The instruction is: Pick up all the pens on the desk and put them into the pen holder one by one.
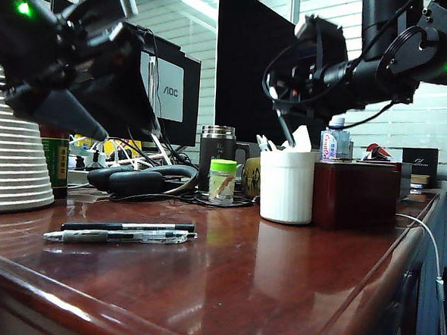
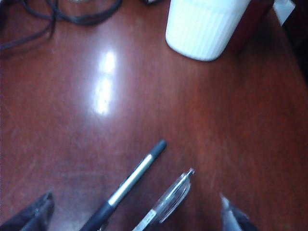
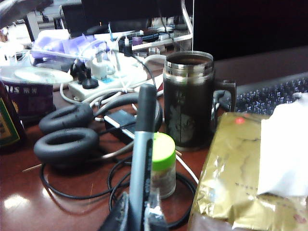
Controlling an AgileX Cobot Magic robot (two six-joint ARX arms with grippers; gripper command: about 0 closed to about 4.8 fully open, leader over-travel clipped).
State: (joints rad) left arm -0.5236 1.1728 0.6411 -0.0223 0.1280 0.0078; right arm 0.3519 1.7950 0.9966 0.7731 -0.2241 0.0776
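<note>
Two pens lie side by side on the desk (image 1: 277, 277): a black pen (image 1: 129, 226) with a pale label (image 2: 130, 185) and a clear-and-silver pen (image 1: 117, 238) (image 2: 168, 202). My left gripper (image 1: 123, 127) (image 2: 137, 216) hangs open above them, with both pens between its fingers (image 2: 33, 214) in the left wrist view. The white ribbed pen holder (image 1: 287, 188) (image 2: 207, 26) stands further along the desk. My right gripper (image 1: 282, 110) (image 3: 139, 216) is shut on a dark pen (image 3: 143, 154), whose tip (image 1: 286, 133) hangs just above the holder's rim.
A big white ribbed jug (image 1: 11, 162) stands at the left. A dark red box (image 1: 355, 194) touches the holder's right side. Behind are headphones (image 1: 132, 178), cables, a steel mug (image 3: 187, 101), a green-lidded jar (image 1: 223, 181), a gold packet (image 3: 236, 178) and monitors.
</note>
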